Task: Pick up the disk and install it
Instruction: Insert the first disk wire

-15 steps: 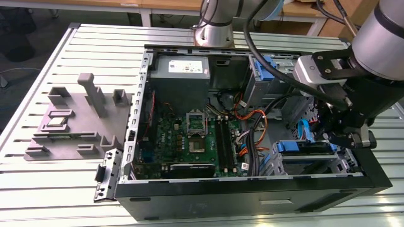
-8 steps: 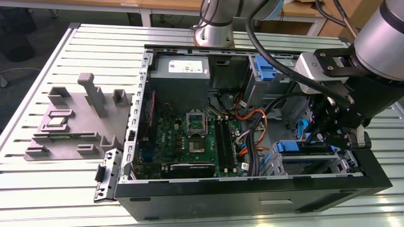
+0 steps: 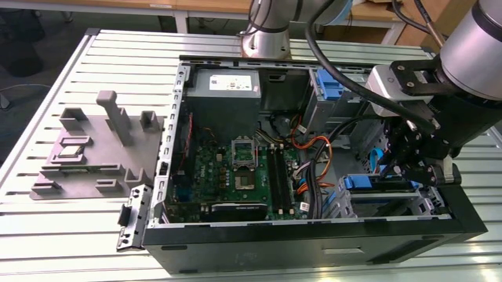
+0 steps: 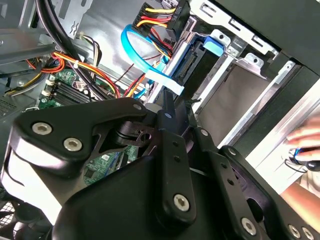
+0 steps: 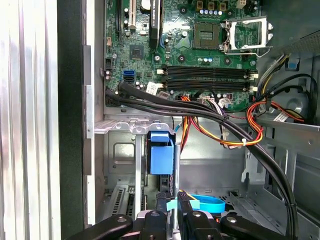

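Note:
The disk point(image 4: 186, 60) stands on edge in the drive cage point(image 4: 235, 95) at the corner of the open computer case point(image 3: 314, 235). Its blue carrier tab point(image 5: 161, 152) points toward the motherboard. In the exterior view the blue carrier point(image 3: 375, 183) sits in the cage at the case's front right. My gripper point(image 3: 404, 170) hangs right above it. In both wrist views the black fingers point(image 5: 187, 220) stand close together on the disk's near edge, and the gripper point(image 4: 166, 107) is slightly open. A light blue data cable point(image 4: 137, 65) loops beside the fingers.
The motherboard point(image 3: 235, 170) and a grey power supply point(image 3: 227, 85) fill the case. Bundles of black, orange and yellow cables point(image 5: 220, 125) run close to the cage. A grey fixture point(image 3: 94, 153) sits on the slatted table at the exterior view's left. A hand point(image 4: 305, 140) shows beyond the case.

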`<state>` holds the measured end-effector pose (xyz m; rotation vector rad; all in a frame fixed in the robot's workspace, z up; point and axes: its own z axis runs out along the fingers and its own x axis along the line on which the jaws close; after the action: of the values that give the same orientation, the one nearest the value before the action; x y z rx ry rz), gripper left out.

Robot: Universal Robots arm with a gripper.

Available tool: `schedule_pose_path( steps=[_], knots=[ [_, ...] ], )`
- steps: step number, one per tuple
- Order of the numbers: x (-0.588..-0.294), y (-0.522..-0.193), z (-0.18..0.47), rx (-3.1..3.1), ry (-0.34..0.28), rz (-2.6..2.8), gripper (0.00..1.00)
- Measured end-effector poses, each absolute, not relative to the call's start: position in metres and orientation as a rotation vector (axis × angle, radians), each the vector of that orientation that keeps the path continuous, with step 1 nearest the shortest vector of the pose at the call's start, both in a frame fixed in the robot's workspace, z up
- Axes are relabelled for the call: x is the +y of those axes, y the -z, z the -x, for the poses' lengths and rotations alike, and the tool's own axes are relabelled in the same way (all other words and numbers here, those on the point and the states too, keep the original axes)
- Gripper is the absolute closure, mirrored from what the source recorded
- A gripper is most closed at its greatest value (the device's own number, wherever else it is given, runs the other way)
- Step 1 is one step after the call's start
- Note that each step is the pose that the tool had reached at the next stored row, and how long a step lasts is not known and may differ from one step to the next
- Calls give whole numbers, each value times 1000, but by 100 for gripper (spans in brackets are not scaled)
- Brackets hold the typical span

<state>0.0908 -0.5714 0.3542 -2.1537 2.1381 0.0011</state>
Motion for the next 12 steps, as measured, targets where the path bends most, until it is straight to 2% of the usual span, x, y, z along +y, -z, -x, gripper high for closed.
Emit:
schedule_pose_path(
  steps=[12],
  knots=[
    [-571, -354, -110, 2167, -45, 2179, 76]
  ],
)
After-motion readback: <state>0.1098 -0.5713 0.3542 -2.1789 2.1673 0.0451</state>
